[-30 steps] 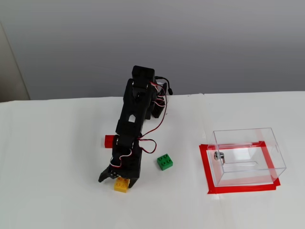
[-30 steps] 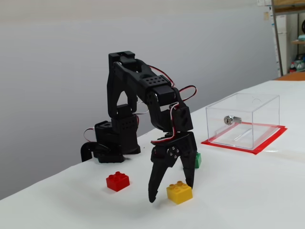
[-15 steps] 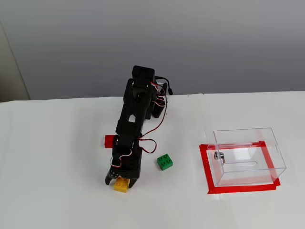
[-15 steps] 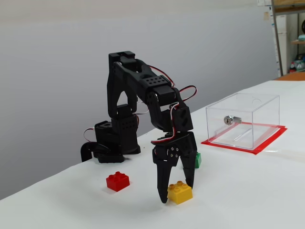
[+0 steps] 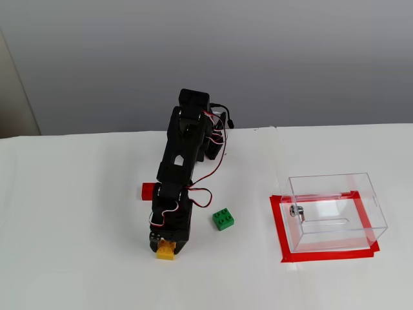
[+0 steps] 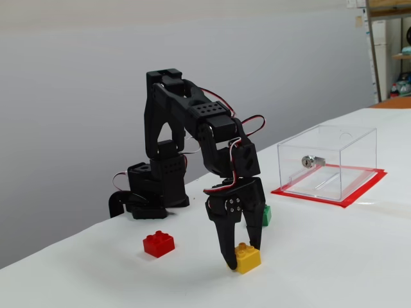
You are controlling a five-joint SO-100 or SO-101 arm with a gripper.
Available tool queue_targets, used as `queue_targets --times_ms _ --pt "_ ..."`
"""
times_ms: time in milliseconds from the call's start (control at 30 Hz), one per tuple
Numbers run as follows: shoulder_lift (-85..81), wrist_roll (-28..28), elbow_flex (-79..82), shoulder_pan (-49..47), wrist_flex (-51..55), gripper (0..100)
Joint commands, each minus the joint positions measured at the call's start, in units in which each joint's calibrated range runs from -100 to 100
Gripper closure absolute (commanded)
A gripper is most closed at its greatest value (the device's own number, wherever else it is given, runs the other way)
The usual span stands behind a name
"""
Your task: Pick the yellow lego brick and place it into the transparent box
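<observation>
Looking nearest first, you see the gripper [image 6: 243, 262] clamped on the yellow lego brick [image 6: 248, 257] on the table [image 6: 334, 256]; at its 2 o'clock sits the green brick [image 5: 223, 219], at 3 o'clock the transparent box [image 5: 335, 210].

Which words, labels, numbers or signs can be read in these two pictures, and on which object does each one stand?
None: no readable text appears in either fixed view.
The yellow lego brick, the transparent box and the black arm show no print.
The items on the shelf at the right edge of a fixed view are too small and blurred to read.
</observation>
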Motion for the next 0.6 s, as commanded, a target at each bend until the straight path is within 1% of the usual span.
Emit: queue_targets --times_ms 0,167,267,433,567 --pt "-1.81 -0.04 -2.06 -0.55 0.5 84" --pt "-9.2 -0.04 -2.06 -3.06 0.58 84" --pt "-17.34 0.12 -2.06 -7.2 0.58 84" --pt "-31.0 0.02 -2.06 -18.51 2.67 84" --pt "-38.98 0.12 -1.97 -31.75 2.67 85"
